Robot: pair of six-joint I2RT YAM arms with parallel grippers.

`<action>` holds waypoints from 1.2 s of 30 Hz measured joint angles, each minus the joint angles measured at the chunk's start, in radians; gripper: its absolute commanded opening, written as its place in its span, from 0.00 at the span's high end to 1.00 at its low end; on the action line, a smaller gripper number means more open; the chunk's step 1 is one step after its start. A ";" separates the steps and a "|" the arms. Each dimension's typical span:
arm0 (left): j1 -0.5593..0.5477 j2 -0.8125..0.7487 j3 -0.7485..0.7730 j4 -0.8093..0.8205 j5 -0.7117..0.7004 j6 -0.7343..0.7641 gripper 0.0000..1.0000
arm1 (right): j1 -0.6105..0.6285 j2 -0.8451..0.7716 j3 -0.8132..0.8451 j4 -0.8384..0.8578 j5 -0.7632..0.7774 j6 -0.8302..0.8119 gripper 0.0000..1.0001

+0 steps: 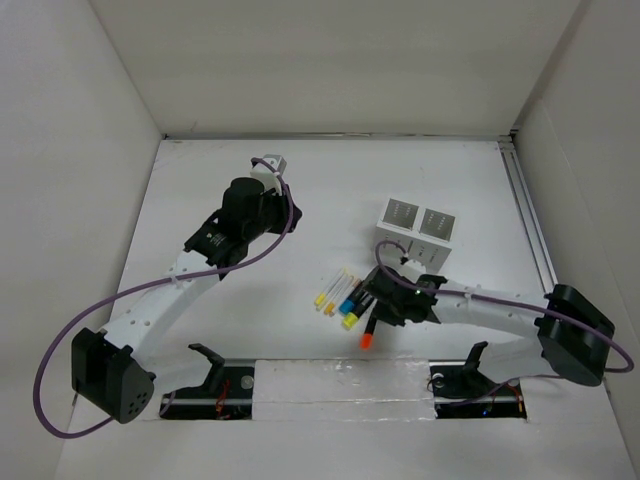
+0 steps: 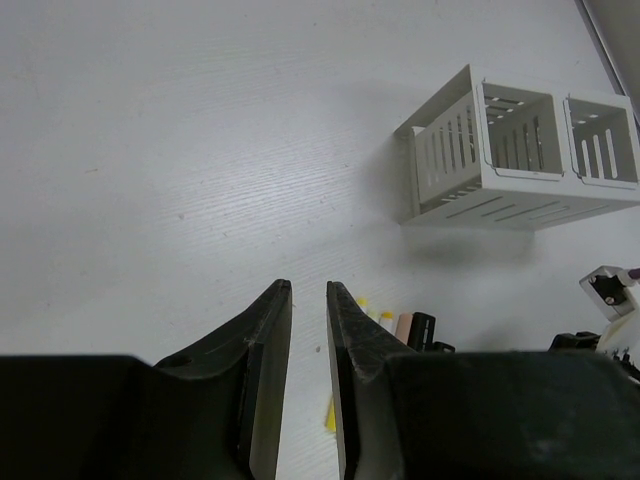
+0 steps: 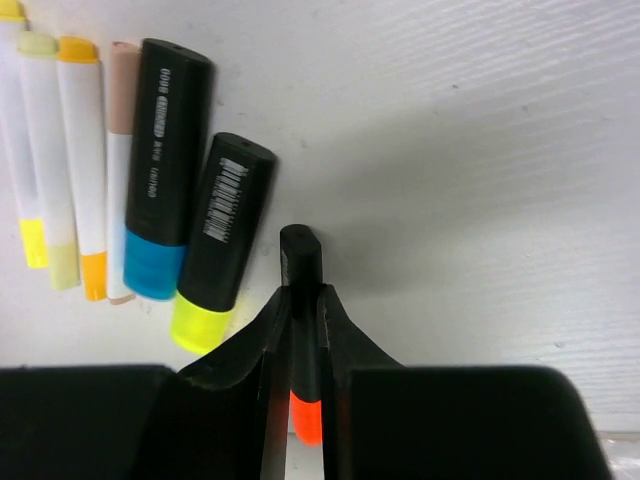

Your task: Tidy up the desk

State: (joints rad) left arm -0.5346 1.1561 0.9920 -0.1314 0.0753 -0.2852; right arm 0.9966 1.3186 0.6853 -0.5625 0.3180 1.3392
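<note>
left claw [image 2: 308, 292]: slightly ajar, narrow gap, nothing between, above bare counter [image 2: 200, 150]
right claw [image 3: 303, 300]: clamped on black orange-tipped marker [image 3: 300, 250]

row of markers [image 1: 343, 297] on desk [image 1: 330, 190] | lone marker [image 1: 368, 338] right of row | holder box [image 1: 410, 248] behind

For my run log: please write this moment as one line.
right claw: shut on black orange-ended plastic marker | left claw: slightly open, empty

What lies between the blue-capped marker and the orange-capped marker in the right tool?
A yellow-capped black marker lying on the desk; the right wrist view shows it.
</note>
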 measured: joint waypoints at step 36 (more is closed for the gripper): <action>0.000 -0.023 0.000 0.018 0.076 -0.010 0.84 | -0.355 0.070 0.449 0.260 0.716 -0.618 1.00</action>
State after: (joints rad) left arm -0.5346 1.1332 0.9920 -0.1139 0.1509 -0.2951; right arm 0.6415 1.3884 1.1347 -0.3023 1.0340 0.7216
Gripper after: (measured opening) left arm 0.163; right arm 0.160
